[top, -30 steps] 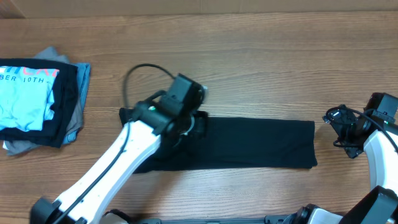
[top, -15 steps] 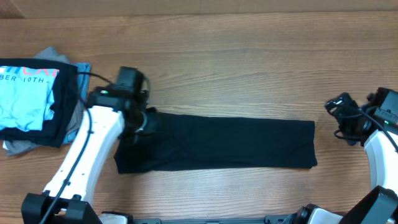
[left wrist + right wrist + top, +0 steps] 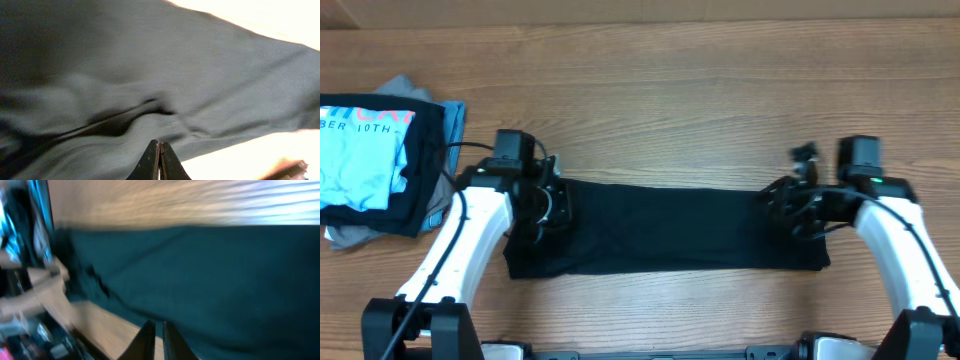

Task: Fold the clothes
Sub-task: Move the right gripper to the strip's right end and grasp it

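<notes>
A black garment [image 3: 670, 230] lies folded into a long flat strip across the middle of the table. My left gripper [image 3: 558, 208] hovers over the strip's left end. In the left wrist view its fingers [image 3: 160, 144] are pressed together above the wrinkled black cloth [image 3: 150, 75], with nothing showing between them. My right gripper [image 3: 770, 200] reaches over the strip's right end. The right wrist view is blurred; the jaws [image 3: 156, 325] stand almost together just above the cloth [image 3: 225, 270], near its front edge. No fabric shows pinched in them.
A stack of folded clothes sits at the far left, with a light blue T-shirt [image 3: 360, 150] on top, dark cloth [image 3: 420, 170] and a grey garment [image 3: 440, 205] under it. Bare wooden table [image 3: 700, 110] lies behind the strip.
My left arm has slid from the strip's middle to its left end. My right arm has swung in from the table's right edge over the right end, and its jaws have closed.
</notes>
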Robot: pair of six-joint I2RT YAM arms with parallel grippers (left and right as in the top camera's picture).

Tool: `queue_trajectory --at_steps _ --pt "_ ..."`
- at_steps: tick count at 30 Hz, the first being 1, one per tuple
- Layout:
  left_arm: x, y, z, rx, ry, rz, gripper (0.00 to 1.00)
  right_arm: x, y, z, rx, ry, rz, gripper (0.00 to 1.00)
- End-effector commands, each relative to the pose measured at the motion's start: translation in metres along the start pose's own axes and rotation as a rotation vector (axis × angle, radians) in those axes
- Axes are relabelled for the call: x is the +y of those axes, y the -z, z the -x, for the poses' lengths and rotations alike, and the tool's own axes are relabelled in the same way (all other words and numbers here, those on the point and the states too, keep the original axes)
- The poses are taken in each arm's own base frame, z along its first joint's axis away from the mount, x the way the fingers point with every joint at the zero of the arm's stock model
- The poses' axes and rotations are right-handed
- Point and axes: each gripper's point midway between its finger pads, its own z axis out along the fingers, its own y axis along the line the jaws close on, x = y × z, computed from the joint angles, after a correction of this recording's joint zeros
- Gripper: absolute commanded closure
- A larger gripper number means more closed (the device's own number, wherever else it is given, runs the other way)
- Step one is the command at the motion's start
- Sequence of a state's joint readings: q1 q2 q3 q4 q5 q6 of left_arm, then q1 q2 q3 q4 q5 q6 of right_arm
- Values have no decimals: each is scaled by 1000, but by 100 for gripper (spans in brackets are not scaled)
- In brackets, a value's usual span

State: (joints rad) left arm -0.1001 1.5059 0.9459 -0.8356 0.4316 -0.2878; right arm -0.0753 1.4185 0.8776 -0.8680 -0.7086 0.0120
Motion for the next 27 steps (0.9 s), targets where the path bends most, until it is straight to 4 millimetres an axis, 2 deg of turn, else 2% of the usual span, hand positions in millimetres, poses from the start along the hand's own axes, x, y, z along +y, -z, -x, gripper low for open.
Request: queue_trajectory --at_steps 1,6,10,13,20,23,27 --pt "-42 -11 -6 12 -78 -136 96 15 -18 -18 85 173 -47 96" --pt "-82 -22 -9 -17 -229 -185 96 25 -34 -40 171 251 -86 96" --pt "-107 -42 -11 -39 -264 -185 96 28 -44 -53 204 284 -78 96" --pt "-105 -59 -12 -33 -245 -135 96 24 -48 -55 197 251 -82 96" --pt "-72 -103 -28 100 -188 -26 96 12 -59 -61 248 181 -101 96" --pt "-67 -109 -30 116 -191 -16 96 -1 -67 -60 262 150 -143 96" --pt "-67 -110 -27 105 -197 -12 96 -28 -82 -49 238 45 -256 96"
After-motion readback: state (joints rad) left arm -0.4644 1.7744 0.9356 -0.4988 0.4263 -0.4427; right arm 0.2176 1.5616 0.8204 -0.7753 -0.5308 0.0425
